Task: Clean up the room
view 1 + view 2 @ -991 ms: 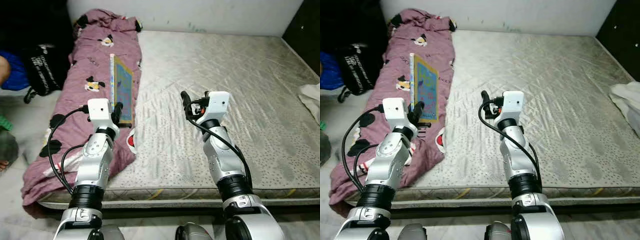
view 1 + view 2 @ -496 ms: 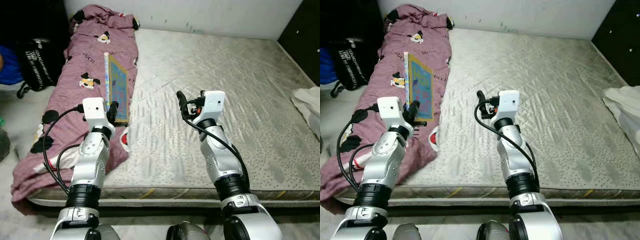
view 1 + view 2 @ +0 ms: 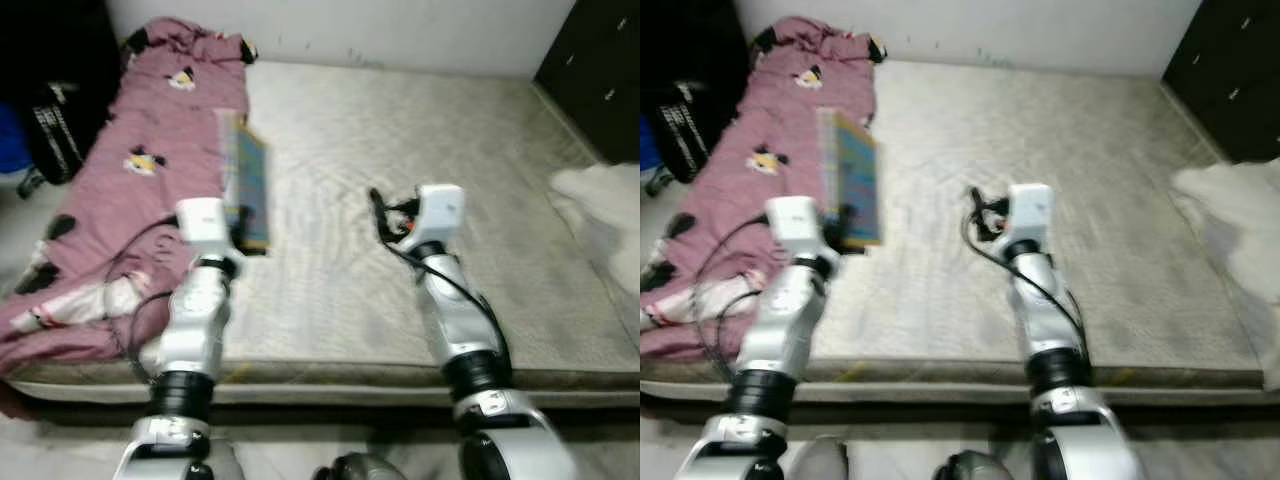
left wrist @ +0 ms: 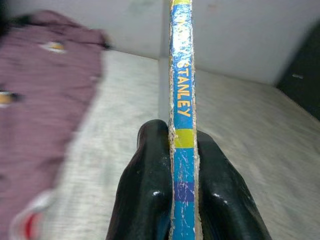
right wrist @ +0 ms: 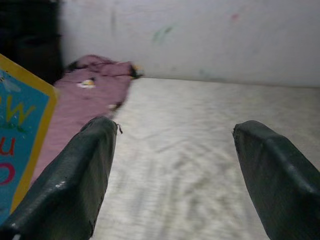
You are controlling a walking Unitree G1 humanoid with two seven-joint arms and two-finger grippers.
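- The whole head view has swung toward the right and gone blurred since a second ago, so the robot is turning or stepping; the dark cupboard [image 3: 1230, 70] and the white cloth [image 3: 1235, 215] at the right edge of the bed now take up more of the picture
- The book [image 3: 247, 180] now stands clear of the pink quilt [image 3: 130, 170]: a second ago it was already held up in front of the quilt, now it is held up on edge above the bare mattress [image 3: 400, 130], just beside the quilt's border
- The left hand [image 4: 172, 160] is pinching the book by its lower end, one black finger on each cover, the worn blue and yellow spine running straight up between them in the left wrist view
- The right hand [image 5: 175, 170] is spread wide and holds nothing, raised over the middle of the mattress as it was before; a corner of the book's cover shows at the edge of its wrist view
- My reading is that the pick-up is done and the carry has begun, the robot heading off to put the book away
- Where it should go is not in view
- The grip sits low on a tall thin book, so a quick turn may tip it
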